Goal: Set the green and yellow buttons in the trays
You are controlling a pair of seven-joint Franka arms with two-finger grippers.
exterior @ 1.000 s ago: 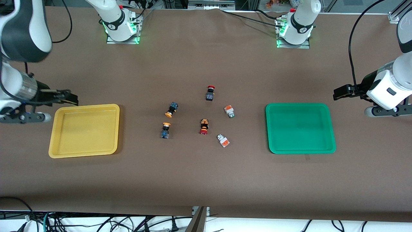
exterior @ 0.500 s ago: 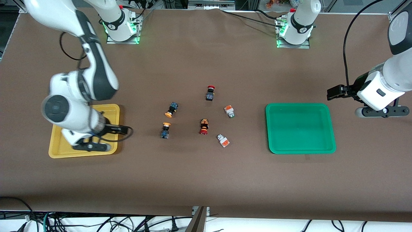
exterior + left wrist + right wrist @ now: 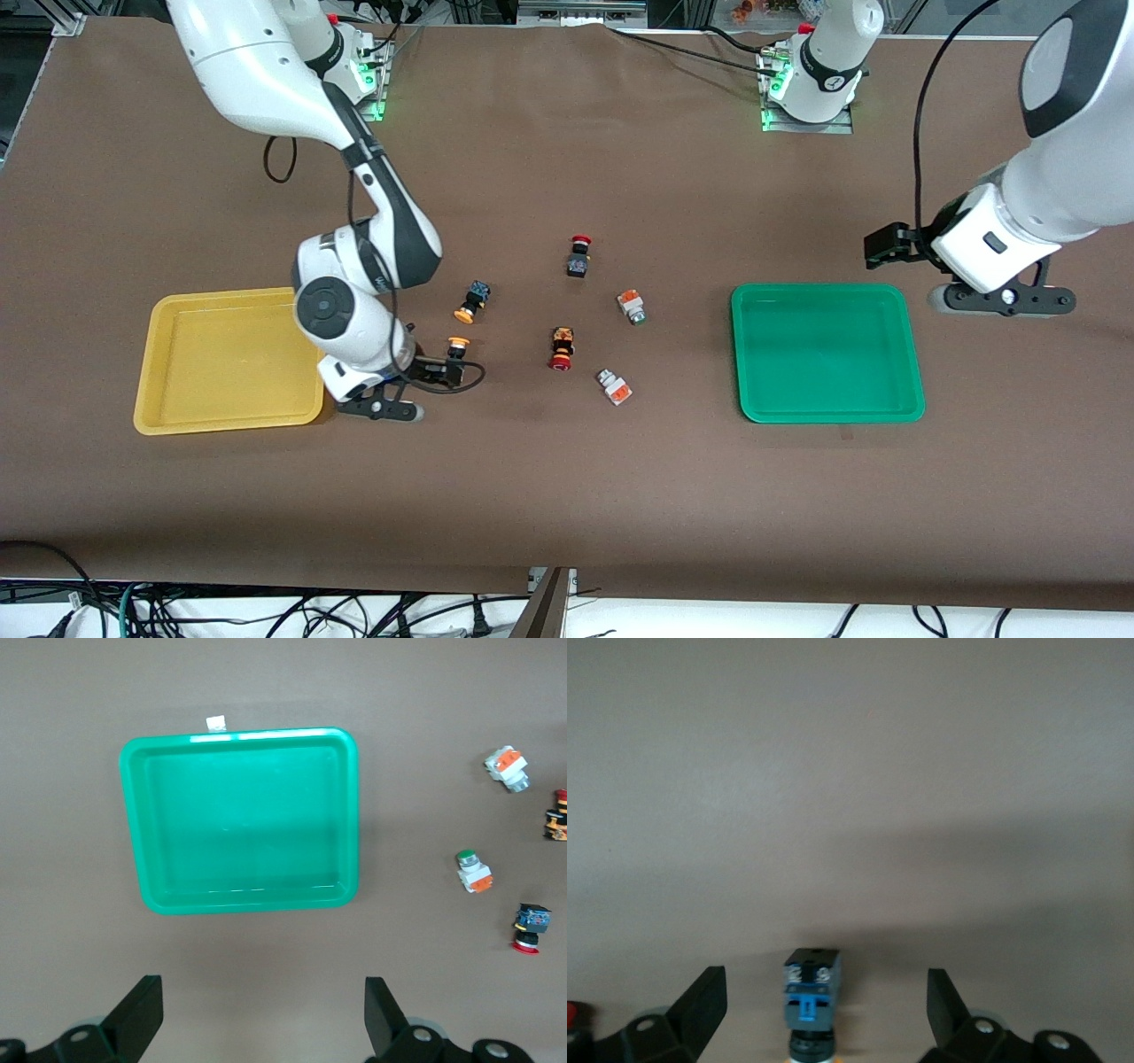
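Yellow-capped button (image 3: 457, 345) with blue-grey body (image 3: 812, 984) lies on brown table cover (image 3: 567, 496), just beside yellow tray (image 3: 229, 360), toward right arm's end. Right gripper (image 3: 819, 1014) has swept from tray's outer edge to just past its inner edge within last second, jaws wide, hovering above body: judged pre-grasp, nothing trayed yet. Left gripper (image 3: 261, 1014) drifted toward green tray (image 3: 241, 819), jaws wide, empty. Cables hang below table's near edge.

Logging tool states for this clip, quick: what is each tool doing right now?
Left tool: open, empty, above the table beside the green tray.
Right tool: open, empty, hovering above a yellow-capped button.
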